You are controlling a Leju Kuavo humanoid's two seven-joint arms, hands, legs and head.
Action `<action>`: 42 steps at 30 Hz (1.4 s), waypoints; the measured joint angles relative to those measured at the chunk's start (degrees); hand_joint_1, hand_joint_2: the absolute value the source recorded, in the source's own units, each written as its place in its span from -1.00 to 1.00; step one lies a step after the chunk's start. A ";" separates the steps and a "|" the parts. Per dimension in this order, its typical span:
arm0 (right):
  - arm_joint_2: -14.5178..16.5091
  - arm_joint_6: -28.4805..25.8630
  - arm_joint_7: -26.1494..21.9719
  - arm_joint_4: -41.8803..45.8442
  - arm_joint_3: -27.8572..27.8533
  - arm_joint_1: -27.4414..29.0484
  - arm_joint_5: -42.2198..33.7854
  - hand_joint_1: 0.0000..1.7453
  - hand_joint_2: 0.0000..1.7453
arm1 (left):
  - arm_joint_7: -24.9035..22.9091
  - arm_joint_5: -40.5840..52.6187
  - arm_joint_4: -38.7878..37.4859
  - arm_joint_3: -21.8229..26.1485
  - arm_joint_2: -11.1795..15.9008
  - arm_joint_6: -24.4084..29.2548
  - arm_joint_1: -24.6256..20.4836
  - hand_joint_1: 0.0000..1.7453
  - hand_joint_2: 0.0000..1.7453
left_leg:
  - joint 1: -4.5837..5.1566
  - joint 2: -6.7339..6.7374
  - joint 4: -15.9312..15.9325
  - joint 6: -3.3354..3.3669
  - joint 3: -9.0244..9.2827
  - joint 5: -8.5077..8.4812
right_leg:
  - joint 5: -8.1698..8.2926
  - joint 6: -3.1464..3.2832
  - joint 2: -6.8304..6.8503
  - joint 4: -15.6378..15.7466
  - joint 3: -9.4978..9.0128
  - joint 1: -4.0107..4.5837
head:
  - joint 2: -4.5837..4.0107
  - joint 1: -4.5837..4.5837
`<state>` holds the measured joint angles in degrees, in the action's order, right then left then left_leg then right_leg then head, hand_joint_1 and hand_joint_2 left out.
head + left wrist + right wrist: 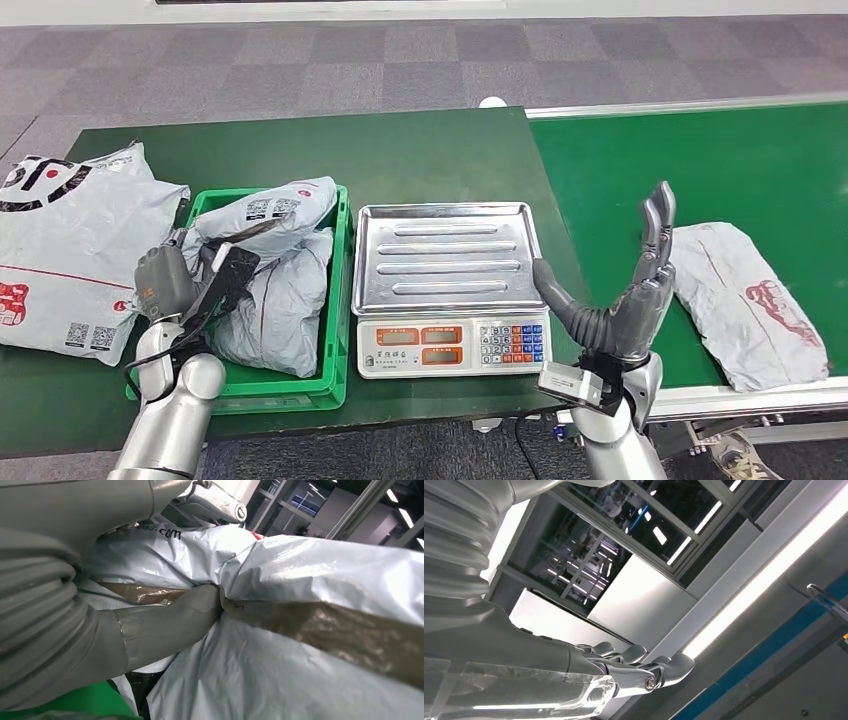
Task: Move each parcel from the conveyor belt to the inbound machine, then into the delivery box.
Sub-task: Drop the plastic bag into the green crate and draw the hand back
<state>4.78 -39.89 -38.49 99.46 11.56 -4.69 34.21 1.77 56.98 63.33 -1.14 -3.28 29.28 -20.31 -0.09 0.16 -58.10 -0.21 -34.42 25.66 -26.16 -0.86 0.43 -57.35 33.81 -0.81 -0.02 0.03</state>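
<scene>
On the green conveyor belt (700, 160) at the right lies a grey parcel with red print (745, 300). The scale (452, 345) stands at the middle, its steel tray (445, 255) bare. Left of it, the green crate (335, 300) holds grey parcels (275, 212). My left hand (190, 280) is at the crate's left side, dark fingers on a taped grey parcel (310, 580). Its thumb (190, 612) presses into a fold by the brown tape. Between the scale and the belt parcel my right hand (625, 295) stands upright, fingers spread and holding nothing.
A large grey mailer bag (70, 250) lies on the green table (400, 150) left of the crate. The belt's metal rail (740, 400) runs along the near right edge. Grey carpet floor lies beyond the table.
</scene>
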 joint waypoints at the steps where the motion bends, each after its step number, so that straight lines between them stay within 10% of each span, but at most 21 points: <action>1: -0.01 0.00 0.00 0.01 0.00 0.04 0.01 -1.00 1.00 | -0.01 0.03 -0.02 0.17 0.06 -0.01 0.02 1.00 1.00 | 0.00 0.00 0.00 -0.01 0.02 -0.01 | 0.00 0.00 0.00 -0.01 0.00 0.00 | 0.01 0.00; 7: -0.01 -0.01 0.10 0.01 -0.01 0.09 0.48 -1.00 1.00 | -1.19 1.37 -0.03 1.10 0.13 -2.11 0.15 1.00 1.00 | -0.01 0.00 0.01 -0.07 0.06 -0.04 | 0.00 0.02 0.00 -0.07 -0.01 0.01 | 0.01 0.00; 11: -0.01 0.01 0.15 0.01 -0.16 0.14 0.76 -1.00 1.00 | -2.30 3.88 0.02 1.28 0.17 -4.85 0.37 -0.80 1.00 | -0.01 0.00 0.01 -0.07 0.07 -0.05 | 0.00 0.02 0.00 -0.09 -0.01 0.01 | 0.01 -0.01; 12: -0.01 0.08 0.19 0.01 -0.19 0.14 0.84 -1.00 1.00 | -2.39 4.78 0.13 1.27 0.16 -5.94 0.53 -1.00 1.00 | -0.01 0.00 0.01 -0.07 0.07 -0.05 | 0.00 0.02 0.00 -0.09 0.00 0.01 | 0.00 0.00; 20: 0.00 1.90 -0.18 0.08 -0.62 0.21 1.14 -1.00 1.00 | 4.31 0.94 4.75 -1.78 -0.63 -19.36 3.65 -1.00 1.00 | 0.00 -0.06 0.00 -0.06 0.02 -0.04 | -0.01 0.01 0.02 -0.06 -0.02 0.00 | 0.02 0.00; 35: 0.01 3.11 -0.98 0.47 -1.26 0.52 0.63 -1.00 1.00 | 15.13 -17.42 12.35 -4.65 -1.64 -22.09 6.40 -1.00 1.00 | 0.00 -0.03 -0.01 -0.04 -0.01 -0.02 | -0.01 0.02 0.00 -0.05 0.02 0.00 | 0.01 -0.01; 42: 0.01 3.43 -1.07 0.29 -2.08 0.04 -1.05 -1.00 1.00 | 26.20 -42.74 18.10 -4.65 -3.55 -22.71 8.04 -1.00 1.00 | 0.01 -0.05 -0.01 -0.04 -0.05 -0.02 | -0.01 0.01 0.02 -0.04 0.02 -0.01 | 0.01 -0.01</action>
<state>4.79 -36.46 -39.56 99.75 9.48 -4.66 33.16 27.97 14.24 81.43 -5.79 -6.82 6.57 -12.27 -0.08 0.10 -58.10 -0.25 -34.46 25.64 -26.17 -0.85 0.45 -57.40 33.82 -0.82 -0.01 0.02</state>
